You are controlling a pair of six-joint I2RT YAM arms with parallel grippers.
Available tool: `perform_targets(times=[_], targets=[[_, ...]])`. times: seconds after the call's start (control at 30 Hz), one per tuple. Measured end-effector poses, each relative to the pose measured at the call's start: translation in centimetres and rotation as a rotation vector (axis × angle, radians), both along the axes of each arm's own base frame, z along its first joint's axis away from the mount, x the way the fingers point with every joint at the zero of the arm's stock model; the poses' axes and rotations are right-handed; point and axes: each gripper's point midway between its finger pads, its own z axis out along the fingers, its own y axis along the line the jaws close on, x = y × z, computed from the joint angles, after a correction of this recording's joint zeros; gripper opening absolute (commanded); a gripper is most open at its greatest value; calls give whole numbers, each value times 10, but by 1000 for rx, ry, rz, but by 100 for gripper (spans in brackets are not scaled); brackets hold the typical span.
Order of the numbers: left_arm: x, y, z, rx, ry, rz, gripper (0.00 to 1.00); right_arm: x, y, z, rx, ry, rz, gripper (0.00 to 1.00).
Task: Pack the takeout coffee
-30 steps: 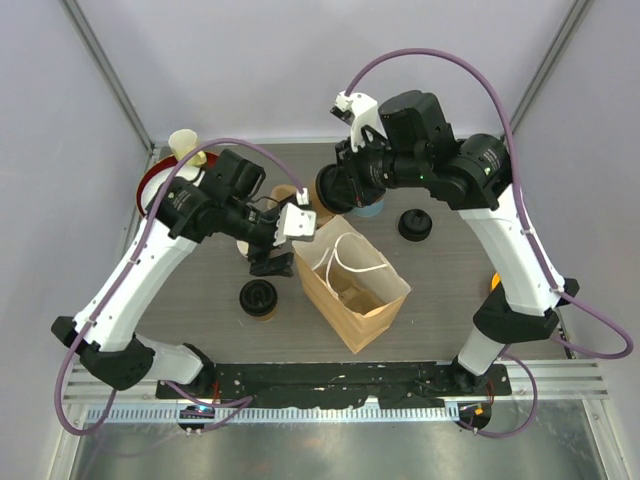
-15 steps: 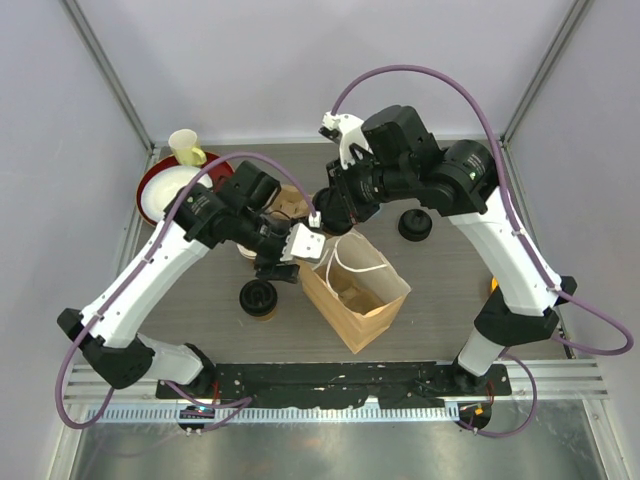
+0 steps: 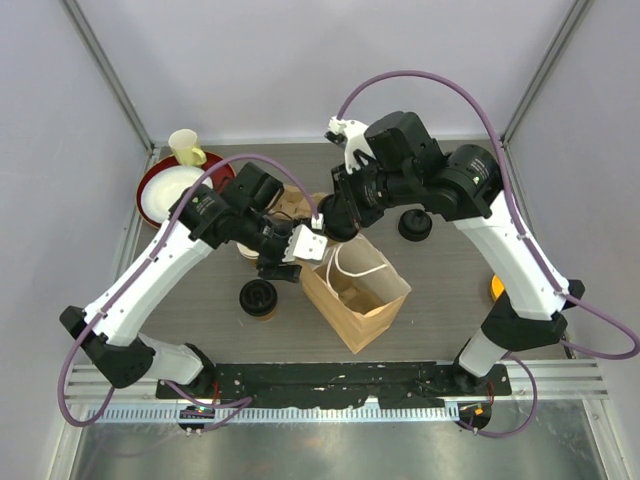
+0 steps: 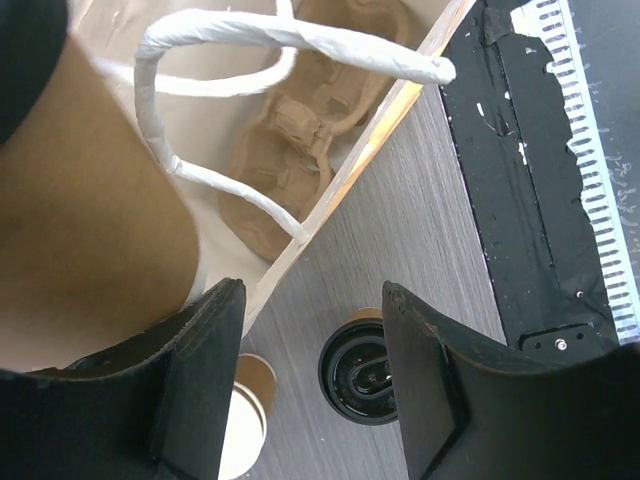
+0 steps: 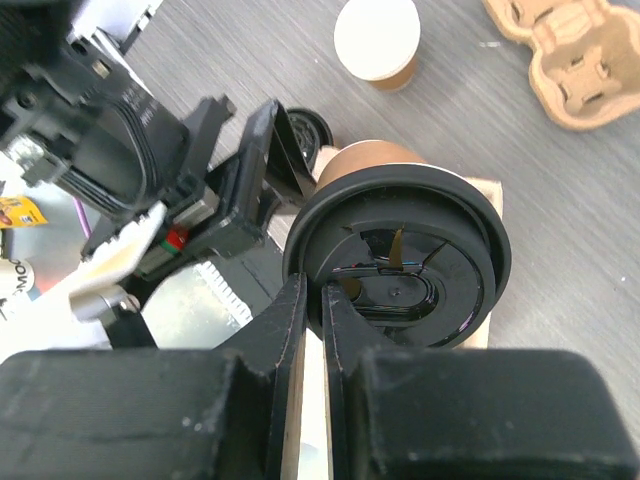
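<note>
My right gripper (image 3: 345, 205) is shut on the lid rim of one takeout coffee (image 3: 333, 220), a tan cup with a black sip lid (image 5: 400, 260), and holds it above the far left corner of the open brown paper bag (image 3: 375, 315). In the right wrist view its fingertips (image 5: 296, 305) pinch the lid's edge. The second takeout coffee (image 3: 258, 297) stands on the table left of the bag and shows between my left fingers (image 4: 362, 370). My left gripper (image 3: 300, 245) is open and empty by the bag's left rim (image 4: 400, 100).
A pulp cup carrier (image 4: 290, 150) lies inside the bag; another (image 3: 290, 200) lies behind it. A lidless cup (image 4: 235, 430) stands near my left gripper. A bare black lid (image 3: 415, 225) sits right of the bag. A red plate (image 3: 150, 180) and pale cup (image 3: 185, 147) are far left.
My right gripper has carried the lidded cup nearer, over the bag's corner. My left gripper has stayed by the bag's rim.
</note>
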Motion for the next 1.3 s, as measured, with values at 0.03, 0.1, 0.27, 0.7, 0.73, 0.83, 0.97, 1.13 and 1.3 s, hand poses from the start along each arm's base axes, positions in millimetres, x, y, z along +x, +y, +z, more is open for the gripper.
perform_targets(times=[0.03,0.1,0.27,0.7,0.73,0.83,0.97,1.13,1.3], targets=[[0,0,0,1,-1,-1,58,-3,-3,-3,-6,8,-5,1],[0,0,-1,2,-2,-3,56,-6,-8,-7,-18,23,-14,1],[2,-1,-3,8,-4,-12,46,-10,-17,-25,-66,61,-34,1],[2,-2,-21,53,-25,-78,5,14,-4,-64,-176,103,-99,1],[2,-2,-21,52,-31,-82,0,17,-2,-69,-189,110,-101,1],[3,-3,-22,40,-55,-89,0,21,1,-81,-218,123,-108,1],[2,-2,-21,13,-88,-87,0,20,1,-93,-246,144,-118,1],[-2,0,-18,-26,-121,-90,0,14,-2,-118,-308,192,-101,1],[-4,-2,-16,-54,-127,-99,0,6,-5,-135,-360,223,-70,1]])
